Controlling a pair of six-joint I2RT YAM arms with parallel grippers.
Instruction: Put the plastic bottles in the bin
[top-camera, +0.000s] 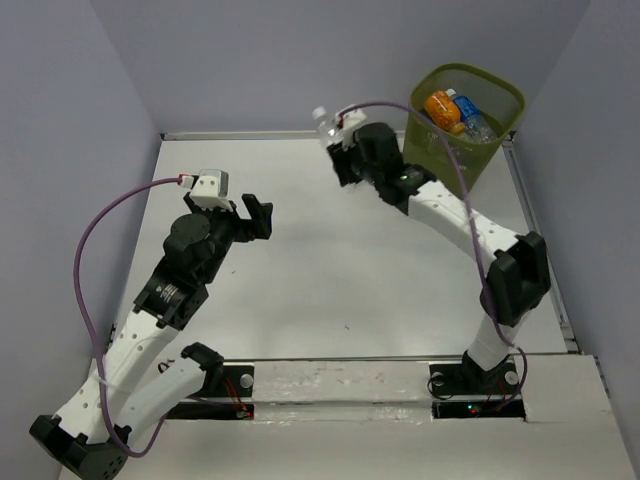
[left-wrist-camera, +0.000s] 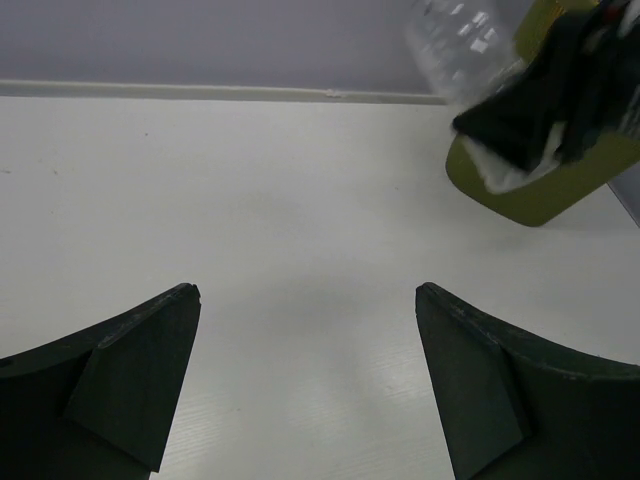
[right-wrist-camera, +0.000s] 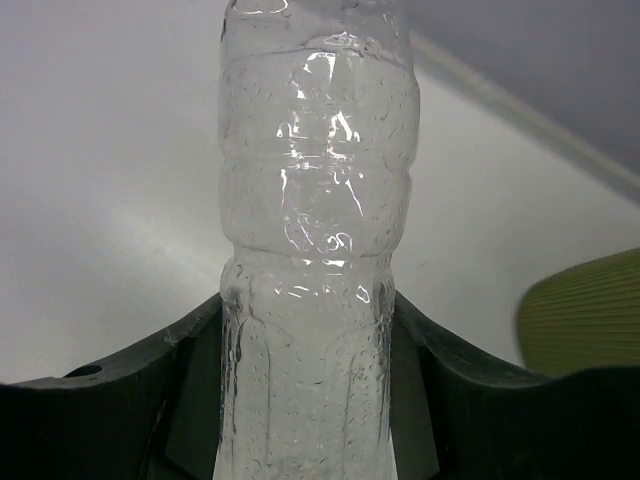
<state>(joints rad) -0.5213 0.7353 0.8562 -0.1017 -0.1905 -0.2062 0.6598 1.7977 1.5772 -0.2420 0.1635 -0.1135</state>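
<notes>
The right gripper (top-camera: 338, 152) is closed on a clear bottle (top-camera: 322, 120), which is clamped between the two jaws by its lower body. In the right wrist view the ribbed, unlabelled bottle (right-wrist-camera: 315, 200) is seen reaching straight out past the fingertips, and the whole gap between the jaws is filled by it. The bottle appears to be held off the table (top-camera: 330, 280), with its capped end pointed away from the jaws.

The bin (top-camera: 428, 140) is stood close beside the right gripper, on the side away from the other arm. A piece of its green wall (right-wrist-camera: 590, 310) is seen to the right of the jaws in the wrist view. Inside the bin an orange bottle (top-camera: 440, 107) and a blue-labelled bottle (top-camera: 468, 108) are seen lying side by side.

The left gripper (top-camera: 258, 218) is held with its jaws spread wide, and nothing is gripped between them. Only bare table is seen between and just ahead of its fingertips. Well ahead of these jaws and off to their right, the held bottle (left-wrist-camera: 460, 45) and the bin (left-wrist-camera: 540, 195) are seen.
</notes>
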